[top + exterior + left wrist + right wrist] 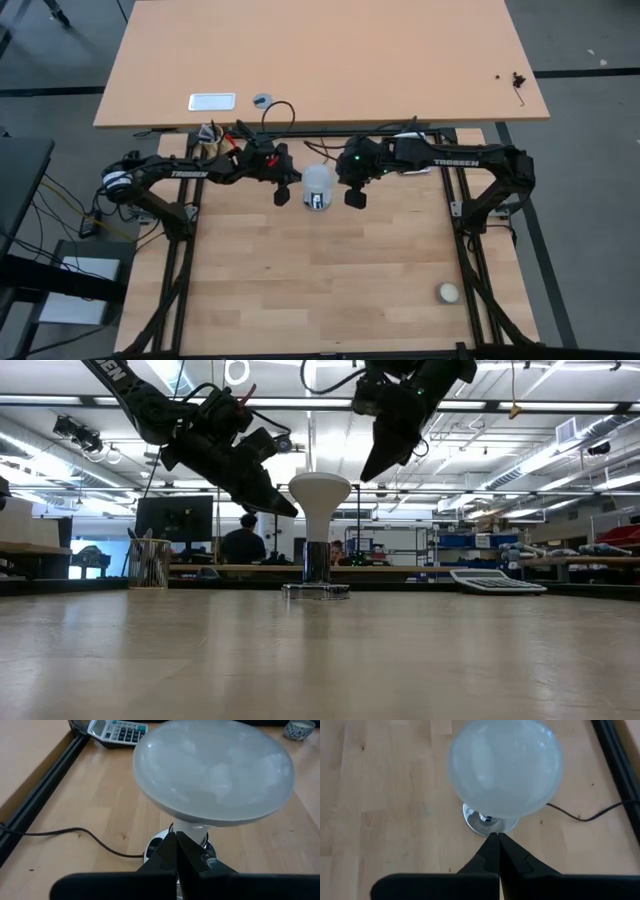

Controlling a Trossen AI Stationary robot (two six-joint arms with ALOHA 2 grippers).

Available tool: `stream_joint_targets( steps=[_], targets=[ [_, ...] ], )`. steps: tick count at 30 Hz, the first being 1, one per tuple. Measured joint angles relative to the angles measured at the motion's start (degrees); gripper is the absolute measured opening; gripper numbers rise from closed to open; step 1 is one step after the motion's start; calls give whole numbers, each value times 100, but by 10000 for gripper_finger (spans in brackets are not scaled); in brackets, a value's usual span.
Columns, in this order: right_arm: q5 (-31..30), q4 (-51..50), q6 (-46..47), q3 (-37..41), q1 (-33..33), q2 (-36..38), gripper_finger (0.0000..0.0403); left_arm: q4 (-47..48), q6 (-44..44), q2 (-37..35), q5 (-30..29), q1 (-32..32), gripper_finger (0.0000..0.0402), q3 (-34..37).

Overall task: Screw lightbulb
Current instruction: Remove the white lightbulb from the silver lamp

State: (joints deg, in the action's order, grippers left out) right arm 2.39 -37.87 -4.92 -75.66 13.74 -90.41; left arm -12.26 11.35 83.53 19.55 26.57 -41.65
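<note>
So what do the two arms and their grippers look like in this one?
Both arms are black jointed links with white TROSSEN lettering. The left arm carries red and white wiring; the right arm shows a green light. Each gripper, left and right, has two dark tapered fingers.

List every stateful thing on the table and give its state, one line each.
White domed lightbulb with grey metal base: upright, seated in the socket, held by neither gripper.
Round grey socket disc: flat on the wooden table, black cord attached.
Left gripper: shut, empty, beside the lightbulb.
Right gripper: shut, empty, raised beside the lightbulb.
Small patterned cup: resting apart, untouched.
</note>
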Motion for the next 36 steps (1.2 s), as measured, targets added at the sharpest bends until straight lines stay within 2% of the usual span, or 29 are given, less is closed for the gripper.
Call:
stream_joint_targets(
  steps=[8,20,36],
  targets=[
    [100,-54,-239,0,74,140,5,230,-98,-128,-154,6,0,0],
    [316,-39,-329,0,67,140,4,997,9,-789,-424,8,0,0],
    [546,11,-718,117,-177,140,4,1256,10,-1169,-485,8,0,0]
  ],
)
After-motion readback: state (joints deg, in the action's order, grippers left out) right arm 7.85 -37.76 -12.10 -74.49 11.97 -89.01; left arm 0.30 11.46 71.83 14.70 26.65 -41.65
